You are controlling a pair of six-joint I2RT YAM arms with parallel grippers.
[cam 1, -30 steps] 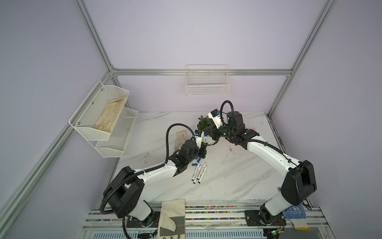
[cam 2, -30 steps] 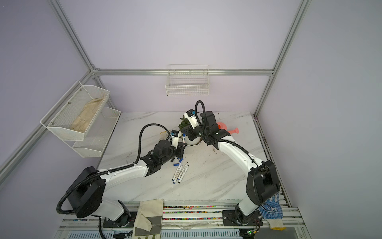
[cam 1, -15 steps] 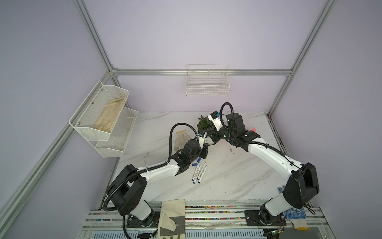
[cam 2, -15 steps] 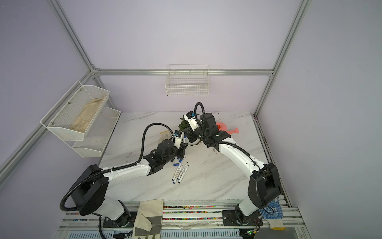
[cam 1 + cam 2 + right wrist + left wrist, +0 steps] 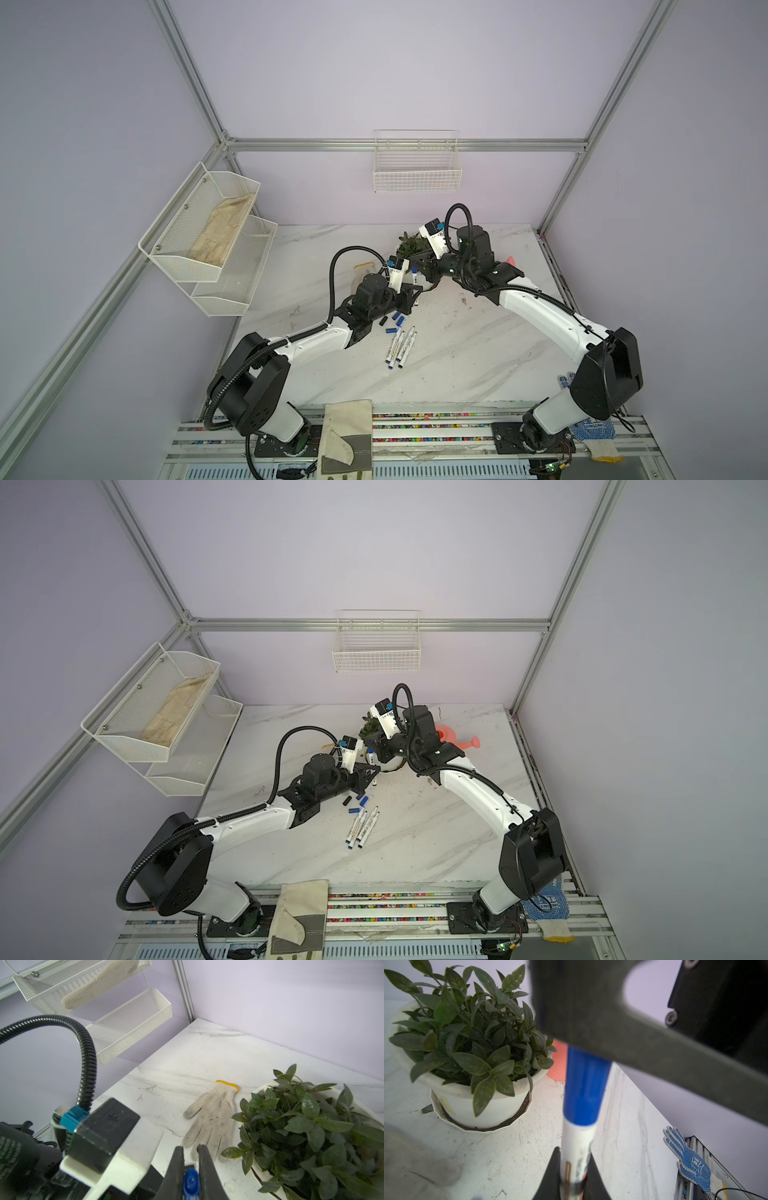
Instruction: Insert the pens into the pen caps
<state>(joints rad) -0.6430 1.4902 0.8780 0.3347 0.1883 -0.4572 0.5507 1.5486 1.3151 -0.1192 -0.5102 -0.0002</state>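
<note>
Our left claw [image 5: 574, 1159] is pinching the white barrel of a pen [image 5: 578, 1142]. It holds the pen clear of the bench [image 5: 457, 353], just beside the potted plant [image 5: 467, 1043], on the side facing the arms' bases. A blue cap [image 5: 584, 1086] sits over that pen's far end, and our right claw [image 5: 190, 1164] is pinching this cap from both sides. In the right wrist view we see the cap's round blue end between the two fingers [image 5: 176, 1167]. How deep the pen sits in the cap we cannot tell. In both top views the two claws meet at the pen beside the plant's pot.

Farther from the plant, on the same side, four more pens [image 5: 401, 347] lie close together on the bench, nearly parallel. Between them and the plant lie loose caps [image 5: 395, 318], three blue and one black, near one another. A white glove [image 5: 209, 1122] lies flat just beside the plant.
</note>
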